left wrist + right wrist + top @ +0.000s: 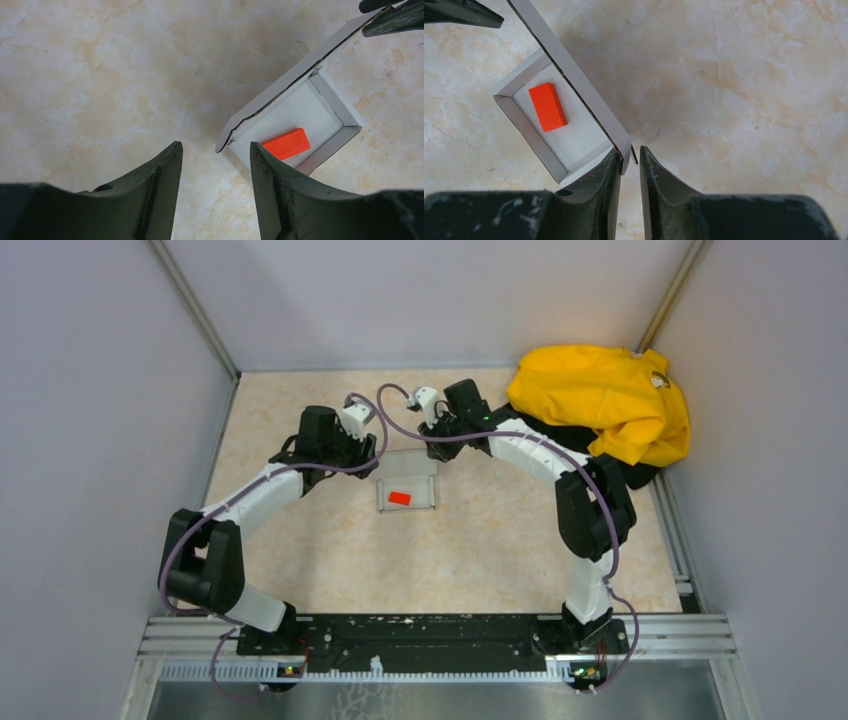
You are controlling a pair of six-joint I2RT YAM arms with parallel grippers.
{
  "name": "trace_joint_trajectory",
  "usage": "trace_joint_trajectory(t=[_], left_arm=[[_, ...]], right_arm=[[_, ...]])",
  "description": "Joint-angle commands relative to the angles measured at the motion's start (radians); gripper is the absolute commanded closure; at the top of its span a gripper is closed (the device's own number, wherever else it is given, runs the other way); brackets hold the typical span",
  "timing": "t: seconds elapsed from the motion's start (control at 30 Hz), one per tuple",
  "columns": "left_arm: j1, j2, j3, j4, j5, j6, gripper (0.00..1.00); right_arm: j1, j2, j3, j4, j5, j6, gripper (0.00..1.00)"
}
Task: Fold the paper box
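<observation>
- Nearest the lens, the left gripper (215, 148) has its dark jaws well apart and holds nothing. Only bare table (100, 75) shows between them, and one corner of the lid (285, 82) sits just ahead of their tips.
- Over on the right gripper (630, 150), the jaws are a narrow slit apart. The lid's other corner is right at their mouth, against one finger's inner face, and it doesn't look pinched yet.
- The paper box (415, 480) lies mid-table between the two grippers. Its tray faces up, the lid stands along its far edge, and a small red block (286, 144) rests flat inside.
- First risk: the slit on the right is tight. If the thin card slides past the tips, those jaws likely meet on air, or they crease the corner.
- Second risk: the box looks light and the table looks smooth. A push at one corner alone could swing the whole box round instead of hinging the lid.
- Third risk: if the two ends of the lid come down unevenly, the lid probably lands askew and its front edge catches on a tray wall.
- Fourth risk: a sharp knock could jolt the block towards a wall, where the lid might catch on it.
</observation>
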Motion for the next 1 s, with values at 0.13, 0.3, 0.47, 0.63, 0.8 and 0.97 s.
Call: trace_joint_trajectory(t=[0.13,0.3,0.47,0.63,0.8,0.97], left_arm=[[0.009,0.015,0.010,0.011,0.029,0.015,0.45],[0.013,0.028,0.022,0.008,0.034,0.007,0.52],[0.017,0.043,0.033,0.009,0.042,0.002,0.55],[0.022,0.050,0.038,0.023,0.053,-0.009,0.56],[0.026,0.058,0.039,0.042,0.066,-0.019,0.58],[0.028,0.053,0.038,0.062,0.077,-0.027,0.58]], right_arm=[[-0.006,-0.010,-0.008,0.027,0.008,0.009,0.80],[-0.006,-0.006,-0.005,0.024,0.010,0.010,0.80],[-0.006,-0.001,-0.001,0.021,0.014,0.012,0.80],[-0.007,0.007,0.004,0.020,0.016,0.014,0.81],[-0.006,0.017,0.011,0.016,0.016,0.015,0.83],[-0.006,0.024,0.016,0.014,0.015,0.016,0.83]])
